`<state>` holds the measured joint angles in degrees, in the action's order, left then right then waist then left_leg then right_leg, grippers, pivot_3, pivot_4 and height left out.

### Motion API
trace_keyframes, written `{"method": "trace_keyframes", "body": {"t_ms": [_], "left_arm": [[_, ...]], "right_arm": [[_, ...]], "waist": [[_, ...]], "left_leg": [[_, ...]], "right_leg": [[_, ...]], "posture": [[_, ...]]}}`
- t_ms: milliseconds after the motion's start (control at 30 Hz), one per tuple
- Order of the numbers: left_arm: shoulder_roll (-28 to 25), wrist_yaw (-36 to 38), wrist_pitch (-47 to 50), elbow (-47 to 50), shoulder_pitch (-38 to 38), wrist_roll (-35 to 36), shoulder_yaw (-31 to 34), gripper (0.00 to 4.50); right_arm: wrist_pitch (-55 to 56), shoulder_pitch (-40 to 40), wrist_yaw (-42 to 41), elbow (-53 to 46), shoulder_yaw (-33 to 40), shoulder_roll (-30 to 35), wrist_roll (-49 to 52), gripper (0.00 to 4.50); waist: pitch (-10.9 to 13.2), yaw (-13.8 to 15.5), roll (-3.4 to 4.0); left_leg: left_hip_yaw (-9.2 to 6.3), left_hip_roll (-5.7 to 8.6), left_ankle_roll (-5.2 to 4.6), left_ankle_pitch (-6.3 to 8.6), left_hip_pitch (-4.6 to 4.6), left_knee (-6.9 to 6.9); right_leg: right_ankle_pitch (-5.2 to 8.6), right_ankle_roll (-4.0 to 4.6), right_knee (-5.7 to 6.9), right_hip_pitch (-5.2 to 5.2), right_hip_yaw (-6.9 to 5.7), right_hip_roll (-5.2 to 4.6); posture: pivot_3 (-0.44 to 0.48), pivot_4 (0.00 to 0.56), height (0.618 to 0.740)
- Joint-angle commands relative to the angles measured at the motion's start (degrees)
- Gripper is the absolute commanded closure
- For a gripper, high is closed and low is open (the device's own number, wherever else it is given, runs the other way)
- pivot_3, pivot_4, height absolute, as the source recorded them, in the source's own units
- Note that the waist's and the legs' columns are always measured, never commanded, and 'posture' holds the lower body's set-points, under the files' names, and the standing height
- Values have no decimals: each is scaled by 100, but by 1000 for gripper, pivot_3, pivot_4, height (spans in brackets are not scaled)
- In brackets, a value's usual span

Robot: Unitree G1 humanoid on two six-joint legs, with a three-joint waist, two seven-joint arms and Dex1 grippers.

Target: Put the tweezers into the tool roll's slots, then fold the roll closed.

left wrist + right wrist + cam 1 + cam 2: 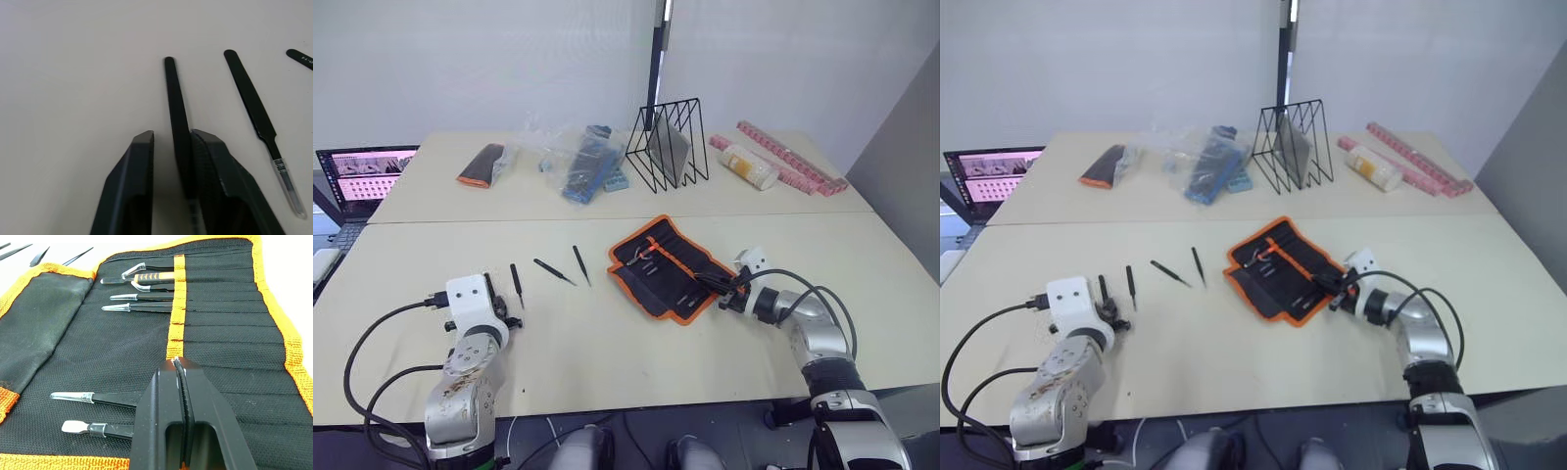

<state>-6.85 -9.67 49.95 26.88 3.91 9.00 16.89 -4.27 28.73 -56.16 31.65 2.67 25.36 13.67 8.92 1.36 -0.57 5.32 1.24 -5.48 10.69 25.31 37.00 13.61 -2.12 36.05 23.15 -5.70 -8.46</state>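
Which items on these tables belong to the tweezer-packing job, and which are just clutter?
Job items:
tool roll, lying open, some tools already in slots
loose tweezers on the table
tweezer between the left pincer fingers
right pincer, over the roll

Lying about:
wire rack
laptop
plastic bags
black-and-orange pouch
pink strips

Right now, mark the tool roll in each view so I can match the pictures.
Left eye view: the tool roll lies open, right of centre.
Right eye view: same roll, near centre.
Right wrist view: its slotted black fabric spreads across the picture.
Left wrist view: faces the shared landmark, the loose tweezers, which lie to the roll's left in both eye views.
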Motion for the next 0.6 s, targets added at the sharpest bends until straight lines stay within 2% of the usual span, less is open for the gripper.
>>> {"method": "trace_keyframes", "body": {"t_ms": [33,167,333,433,600], "left_arm": [[41,36,22,-116,-103,-27,68,4486],[-106,172,-181,-40,-81,-26,137,4486],[-780,1232,-706,221,406,516,260,4486],[-1350,2029,-791,314,814,866,88,4486],[-1868,3059,-357,222,1599,1743,-239,4486]], "right_arm": [[-40,-107,-36,67,-103,36,-98,4500],[-14,-99,-25,103,-106,27,-106,4500],[21,-101,-15,126,-122,15,-123,4500],[49,-112,-4,132,-125,2,-125,4500],[113,-169,68,129,-106,-35,-118,4500]], "waist": [[-1,3,2],[-1,3,2],[2,5,-4],[5,4,-8],[6,-16,-12]], "left_leg": [[0,0,-1,0,0,0],[0,-1,-14,9,0,0],[0,-1,-12,7,1,0],[-1,-2,4,-2,2,0],[4,2,37,-22,1,-5]], "right_leg": [[0,0,0,0,0,-1],[0,0,0,1,4,0],[-1,2,-1,2,3,0],[-3,5,-4,3,4,0],[-2,4,-7,2,1,2]], "posture": [[0,150,704],[0,150,704],[0,150,704],[0,150,704],[0,150,704]]}}
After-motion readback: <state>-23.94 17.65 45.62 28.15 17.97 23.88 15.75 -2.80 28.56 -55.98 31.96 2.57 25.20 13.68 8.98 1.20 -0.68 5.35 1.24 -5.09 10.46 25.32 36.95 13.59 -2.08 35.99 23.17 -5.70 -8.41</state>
